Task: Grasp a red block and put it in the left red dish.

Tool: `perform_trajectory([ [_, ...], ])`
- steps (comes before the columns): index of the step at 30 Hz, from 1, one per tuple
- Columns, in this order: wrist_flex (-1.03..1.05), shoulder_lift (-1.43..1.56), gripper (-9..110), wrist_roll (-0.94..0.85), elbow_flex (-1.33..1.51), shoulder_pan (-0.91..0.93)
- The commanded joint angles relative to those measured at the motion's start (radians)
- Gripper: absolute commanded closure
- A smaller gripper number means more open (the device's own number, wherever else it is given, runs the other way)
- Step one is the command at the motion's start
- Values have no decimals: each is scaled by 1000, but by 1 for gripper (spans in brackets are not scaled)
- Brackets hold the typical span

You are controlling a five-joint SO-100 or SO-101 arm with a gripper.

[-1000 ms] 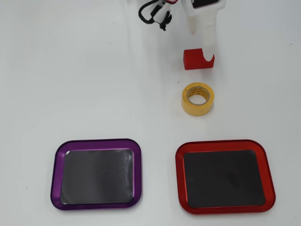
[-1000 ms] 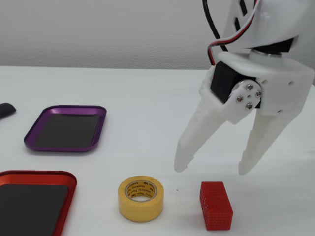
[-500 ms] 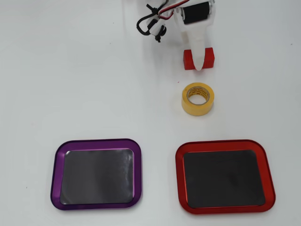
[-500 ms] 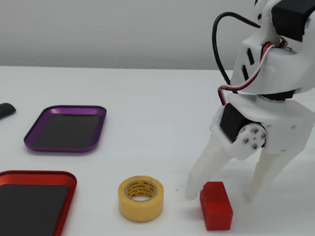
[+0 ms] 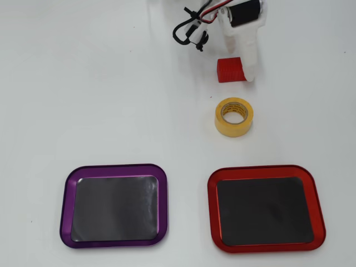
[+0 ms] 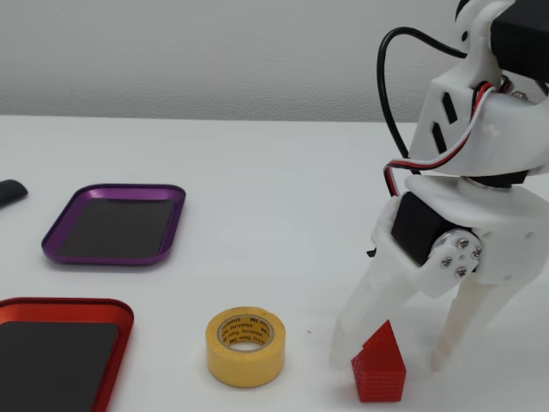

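Right beside the yellow tape roll [image 6: 245,346], the gripper [image 6: 393,359] straddles the red block [image 6: 378,371], fingers spread. Can't tell if they touch it; one finger hides the block's end from overhead [image 5: 230,69].

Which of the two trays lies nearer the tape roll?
The red-rimmed tray, below the yellow tape roll in the overhead view; the purple-rimmed tray sits further left.
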Motion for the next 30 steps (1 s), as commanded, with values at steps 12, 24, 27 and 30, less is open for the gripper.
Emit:
perform_trajectory([
  [12, -21, -146, 102, -6, -20, -8],
  [24, 2, 118, 102, -87, -130, -14],
  [27, -20, 268, 102, -164, -140, -11],
  [30, -161, 391, 102, -264, -126, -2],
])
